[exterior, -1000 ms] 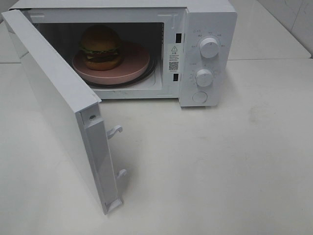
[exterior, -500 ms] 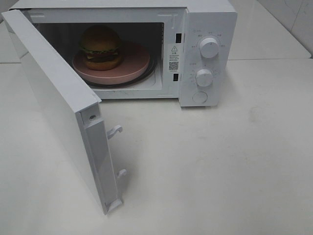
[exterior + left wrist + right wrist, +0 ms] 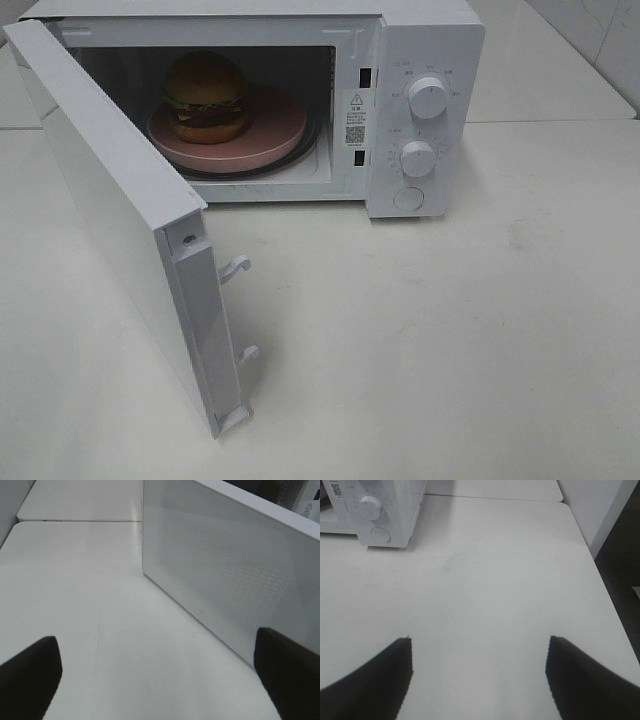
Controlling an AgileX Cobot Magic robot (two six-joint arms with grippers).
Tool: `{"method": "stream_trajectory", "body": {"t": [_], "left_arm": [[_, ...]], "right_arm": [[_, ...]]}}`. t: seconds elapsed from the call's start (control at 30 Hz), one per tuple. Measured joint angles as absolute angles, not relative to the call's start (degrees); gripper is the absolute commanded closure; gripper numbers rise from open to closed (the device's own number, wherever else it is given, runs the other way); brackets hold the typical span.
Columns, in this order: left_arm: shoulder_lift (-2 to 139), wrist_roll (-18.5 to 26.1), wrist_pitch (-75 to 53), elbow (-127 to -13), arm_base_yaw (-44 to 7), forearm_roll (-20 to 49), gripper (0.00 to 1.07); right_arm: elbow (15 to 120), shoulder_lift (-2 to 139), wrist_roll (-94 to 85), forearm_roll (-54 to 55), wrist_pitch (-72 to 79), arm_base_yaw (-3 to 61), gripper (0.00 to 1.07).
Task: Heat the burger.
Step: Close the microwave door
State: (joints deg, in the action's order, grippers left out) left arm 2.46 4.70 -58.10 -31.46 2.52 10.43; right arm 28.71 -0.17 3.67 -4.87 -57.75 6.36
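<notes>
Two grippers are being held wide apart and empty, the left gripper (image 3: pixel 157 647) facing the open microwave door (image 3: pixel 230 570) from outside, the right gripper (image 3: pixel 479 641) over the table (image 3: pixel 495 570). The burger (image 3: pixel 206 97) is being borne on the pink plate (image 3: pixel 285 125) inside the microwave (image 3: pixel 430 40), at eleven o'clock in the high view. Closing seems to be what is being called for: a steady push near the microwave door's free edge, at seven o'clock, until latched.
</notes>
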Motion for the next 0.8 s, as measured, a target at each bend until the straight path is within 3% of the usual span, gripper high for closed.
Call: {"method": "stream_trajectory", "body": {"t": [0.1, 0.17, 0.2, 0.27, 0.3, 0.33, 0.4, 0.43, 0.47, 0.5, 0.57, 0.63, 0.8], "left_arm": [[3.44, 4.7, -57.47, -31.51, 2.52, 10.43, 0.15], [7.62, 4.7, -54.66, -31.51, 2.52, 10.43, 0.28], [7.62, 4.7, -54.66, -31.51, 2.52, 10.43, 0.28], [11.12, 4.7, -51.22, -31.51, 2.52, 10.43, 0.41], [11.12, 4.7, -51.22, -31.51, 2.52, 10.43, 0.41], [13.29, 4.7, -48.99, -31.51, 2.52, 10.49, 0.5], [14.44, 4.7, -47.84, -31.51, 2.52, 10.54, 0.54], [16.67, 4.7, -46.07, -31.51, 2.52, 10.83, 0.64], [16.67, 4.7, -46.07, -31.51, 2.52, 10.83, 0.64], [18.91, 4.7, -44.46, -31.51, 2.52, 10.89, 0.76], [20.23, 4.7, -43.54, -31.51, 2.52, 10.89, 0.81], [24.35, 4.7, -41.25, -31.51, 2.52, 11.0, 1.01], [30.25, 4.76, -36.61, -31.51, 2.52, 11.46, 1.07]], "right_arm": [[28.71, -0.17, 3.67, -4.87, -57.75, 6.36, 0.35], [28.71, -0.17, 3.67, -4.87, -57.75, 6.36, 0.35], [28.71, -0.17, 3.67, -4.87, -57.75, 6.36, 0.35], [28.71, -0.17, 3.67, -4.87, -57.75, 6.36, 0.35], [28.71, -0.17, 3.67, -4.87, -57.75, 6.36, 0.35], [28.71, -0.17, 3.67, -4.87, -57.75, 6.36, 0.35], [28.71, -0.17, 3.67, -4.87, -57.75, 6.36, 0.35], [28.71, -0.17, 3.67, -4.87, -57.75, 6.36, 0.35], [28.71, -0.17, 3.67, -4.87, -57.75, 6.36, 0.35], [28.71, -0.17, 3.67, -4.87, -57.75, 6.36, 0.35], [28.71, -0.17, 3.67, -4.87, -57.75, 6.36, 0.35], [28.71, -0.17, 3.67, -4.87, -57.75, 6.36, 0.35], [28.71, -0.17, 3.67, -4.87, -57.75, 6.36, 0.35]]}}
